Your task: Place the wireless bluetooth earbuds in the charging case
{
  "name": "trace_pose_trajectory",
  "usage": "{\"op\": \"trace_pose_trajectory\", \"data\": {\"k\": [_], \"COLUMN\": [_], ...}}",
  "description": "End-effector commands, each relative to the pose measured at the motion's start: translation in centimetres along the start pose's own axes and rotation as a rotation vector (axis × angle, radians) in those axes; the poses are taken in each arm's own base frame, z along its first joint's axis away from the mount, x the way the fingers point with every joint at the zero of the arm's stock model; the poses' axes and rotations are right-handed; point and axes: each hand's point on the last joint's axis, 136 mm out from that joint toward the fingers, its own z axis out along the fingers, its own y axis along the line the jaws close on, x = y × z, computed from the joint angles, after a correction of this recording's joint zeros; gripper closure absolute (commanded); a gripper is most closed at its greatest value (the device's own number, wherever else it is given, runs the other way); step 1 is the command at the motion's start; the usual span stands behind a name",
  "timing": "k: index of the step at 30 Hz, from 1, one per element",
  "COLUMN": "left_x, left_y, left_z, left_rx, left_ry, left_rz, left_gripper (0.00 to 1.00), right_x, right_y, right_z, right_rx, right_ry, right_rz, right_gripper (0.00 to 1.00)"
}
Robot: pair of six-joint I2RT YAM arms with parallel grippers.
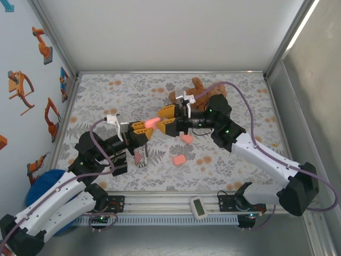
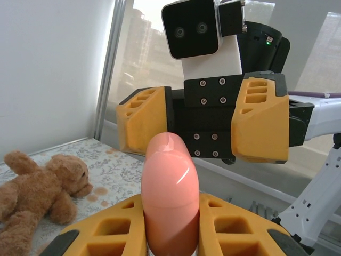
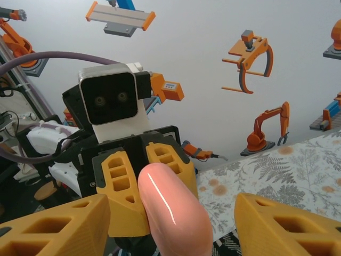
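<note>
Top external, left hand (image 1: 140,127) clamps pink case (image 1: 152,122) centrally, right hand (image 1: 165,120) open

A table (image 1: 96,106) covered in a grey leaf-and-flower print cloth dotted with orange blossoms, seen from above. A brown teddy bear (image 1: 193,89) lies sprawled at about 1 o'clock, near the far edge. Two small pink rounded pieces rest apart from each other just off centre, one (image 1: 186,138) at about 4 o'clock and the other (image 1: 179,159) nearer the front at 5 o'clock. A small red-and-white striped piece (image 1: 138,157) lies at 7 o'clock
</note>
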Motion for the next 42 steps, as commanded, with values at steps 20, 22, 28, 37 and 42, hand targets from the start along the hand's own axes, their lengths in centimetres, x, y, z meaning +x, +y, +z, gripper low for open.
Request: {"op": "trace_pose_trajectory", "data": {"k": [20, 22, 28, 37, 42], "left_x": [-2.6, -2.6, -2.4, -1.8, -1.0], "left_y": [-0.4, -0.4, 0.0, 0.8, 1.3], "left_z": [0.4, 0.4, 0.4, 0.7, 1.0], "left_rx": [0.018, 0.015, -0.002, -0.028, -0.043], "left_ry": [-0.075, -0.078, -0.076, -0.065, -0.047], "left_rz": [-0.005, -0.01, -0.03, -0.043, -0.051], "left_gripper": [1.0, 1.0, 1.0, 0.83, 0.75], "right_x": [0.4, 0.4, 0.4, -0.9, -0.9], "right_y": [1.4, 1.5, 1.7, 1.3, 0.3], "right_z": [0.7, 0.7, 0.7, 0.3, 0.1], "right_rx": [-0.052, -0.056, -0.059, 0.014, 0.083], "right_ry": [0.054, 0.057, 0.057, 0.016, 0.015], "right_rz": [-0.008, -0.01, -0.012, 0.008, 0.036], "right_gripper": [0.66, 0.68, 0.75, 0.82, 0.84]}}
